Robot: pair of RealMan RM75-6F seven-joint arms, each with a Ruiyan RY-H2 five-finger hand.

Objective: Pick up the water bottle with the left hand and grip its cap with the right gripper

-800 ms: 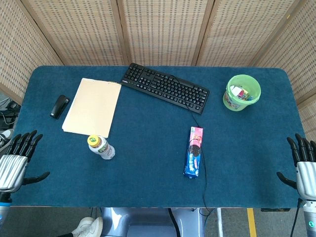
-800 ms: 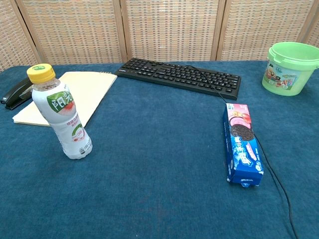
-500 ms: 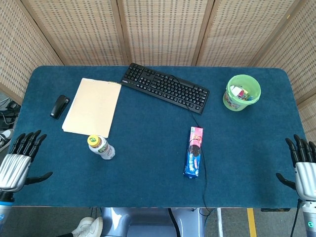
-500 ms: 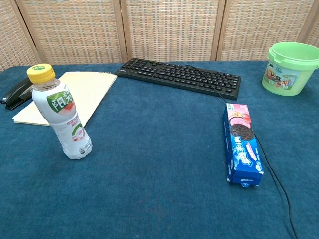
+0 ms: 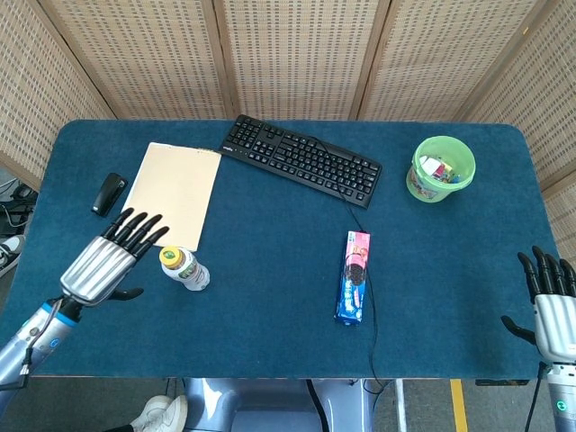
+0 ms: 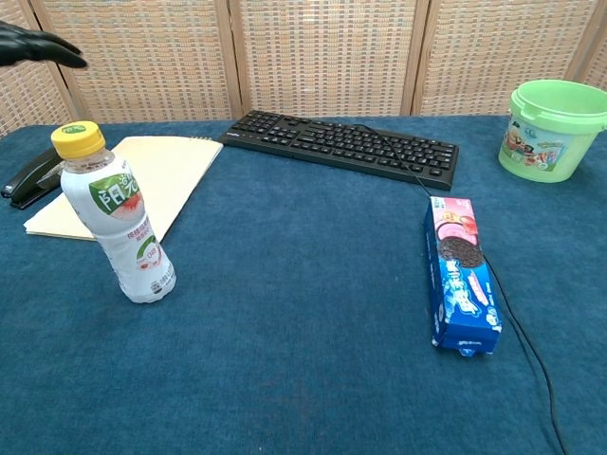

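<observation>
The water bottle point(image 5: 186, 269) point(image 6: 119, 220) stands upright on the blue table, white-labelled with a yellow cap point(image 5: 172, 257) point(image 6: 78, 139). My left hand point(image 5: 108, 261) hovers just left of it, open, its dark fingers pointing forward over the notepad, without touching the bottle. The chest view shows only the left hand's fingertips point(image 6: 33, 45), at the top left above the cap. My right hand point(image 5: 551, 304) is open at the table's right front corner, far from the bottle, holding nothing.
A beige notepad point(image 5: 171, 193) and a black stapler point(image 5: 108, 193) lie behind the bottle. A black keyboard point(image 5: 301, 158) sits at the back, its cable running forward past a blue cookie box point(image 5: 354, 276). A green bucket point(image 5: 440, 168) stands at the back right.
My left hand has moved from the table's left front corner up and right to just beside the bottle. The right hand has dropped slightly. The bottle has not moved.
</observation>
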